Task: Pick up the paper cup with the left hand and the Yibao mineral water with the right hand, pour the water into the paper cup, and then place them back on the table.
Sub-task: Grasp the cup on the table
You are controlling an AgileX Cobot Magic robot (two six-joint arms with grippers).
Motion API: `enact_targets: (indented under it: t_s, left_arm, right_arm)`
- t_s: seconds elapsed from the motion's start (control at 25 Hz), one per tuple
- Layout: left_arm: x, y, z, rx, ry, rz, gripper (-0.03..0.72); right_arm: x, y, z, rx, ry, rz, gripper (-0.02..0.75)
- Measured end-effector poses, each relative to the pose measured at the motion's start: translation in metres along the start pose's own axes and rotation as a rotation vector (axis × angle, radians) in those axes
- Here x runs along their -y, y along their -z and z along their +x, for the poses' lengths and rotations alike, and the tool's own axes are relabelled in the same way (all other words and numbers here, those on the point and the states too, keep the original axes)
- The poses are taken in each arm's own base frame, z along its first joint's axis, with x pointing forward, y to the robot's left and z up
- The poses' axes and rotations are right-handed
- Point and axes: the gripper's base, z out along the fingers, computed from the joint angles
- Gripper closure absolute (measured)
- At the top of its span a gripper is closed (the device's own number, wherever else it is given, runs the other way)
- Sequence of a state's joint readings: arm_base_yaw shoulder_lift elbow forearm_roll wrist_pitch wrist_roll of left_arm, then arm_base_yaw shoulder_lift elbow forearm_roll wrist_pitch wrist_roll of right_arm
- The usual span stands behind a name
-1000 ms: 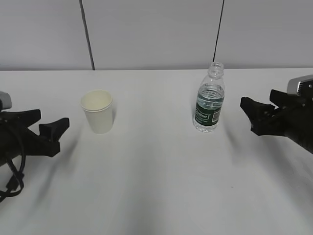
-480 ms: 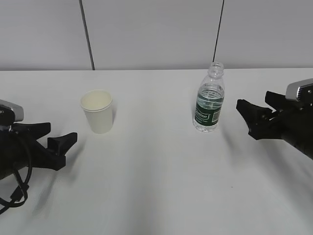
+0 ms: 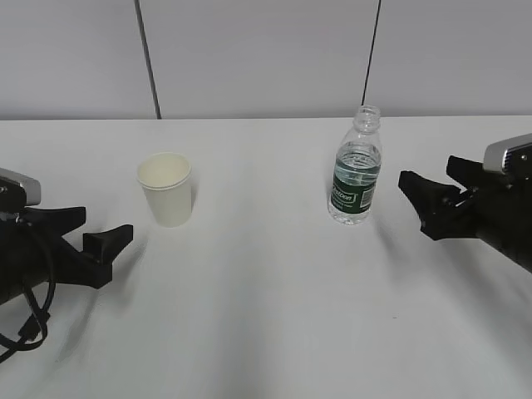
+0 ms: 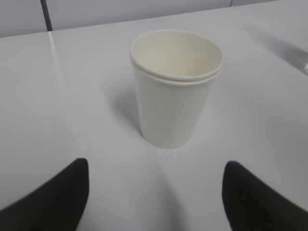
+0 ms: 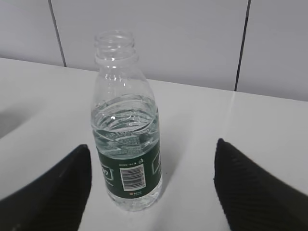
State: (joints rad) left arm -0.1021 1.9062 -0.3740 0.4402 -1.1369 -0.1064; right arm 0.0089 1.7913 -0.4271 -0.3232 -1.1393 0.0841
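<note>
The white paper cup (image 3: 167, 189) stands upright on the white table (image 3: 266, 291), left of centre; it also shows in the left wrist view (image 4: 174, 86), ahead of my open fingers. My left gripper (image 3: 96, 235) is open and empty, low over the table, below and left of the cup. The Yibao mineral water (image 3: 356, 169) stands upright, capless, with water up to its shoulder; in the right wrist view (image 5: 126, 130) it stands just ahead of my open jaws, nearer the left one. My right gripper (image 3: 434, 198) is open and empty, right of the bottle.
A grey panelled wall (image 3: 266, 58) with dark seams runs behind the table's back edge. A black cable (image 3: 29, 316) loops from the left arm at the lower left.
Over the second my left gripper slid right toward the cup and my right gripper crept left toward the bottle. Cup and bottle have not moved.
</note>
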Motion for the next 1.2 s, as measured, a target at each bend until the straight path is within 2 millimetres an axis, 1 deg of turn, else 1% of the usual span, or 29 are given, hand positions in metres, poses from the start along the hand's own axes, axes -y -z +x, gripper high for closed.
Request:
enact_targets:
  t_s: [0.2,0.32,0.52,0.64,0.76,1.08,1.2]
  left_arm:
    - [-0.006,-0.014,-0.006,0.034,-0.016,0.002,0.116]
    - [-0.007,-0.025,-0.003,0.031,-0.018,0.013,0.109]
    - [0.009,-0.048,0.004,0.019,-0.027,0.068,0.108]
    - [0.011,-0.059,0.006,0.023,-0.006,0.037,0.108]
    - [0.010,-0.065,0.004,0.037,0.003,0.013,0.108]
    - [0.005,-0.079,-0.012,0.104,-0.010,0.001,0.108]
    - [0.003,-0.084,-0.009,0.103,-0.009,0.001,0.108]
  right_arm:
    - [-0.001,0.002,0.002,-0.008,-0.001,-0.002,0.153]
    - [-0.001,0.002,0.002,-0.008,-0.001,-0.004,0.153]
    - [-0.001,0.002,0.002,-0.008,-0.001,-0.004,0.153]
    - [-0.001,0.002,0.002,-0.008,-0.001,-0.004,0.153]
    - [-0.001,0.002,0.002,-0.008,-0.001,-0.004,0.153]
    - [-0.001,0.002,0.002,-0.008,-0.002,-0.004,0.153]
    - [-0.001,0.002,0.002,-0.008,-0.002,-0.004,0.153]
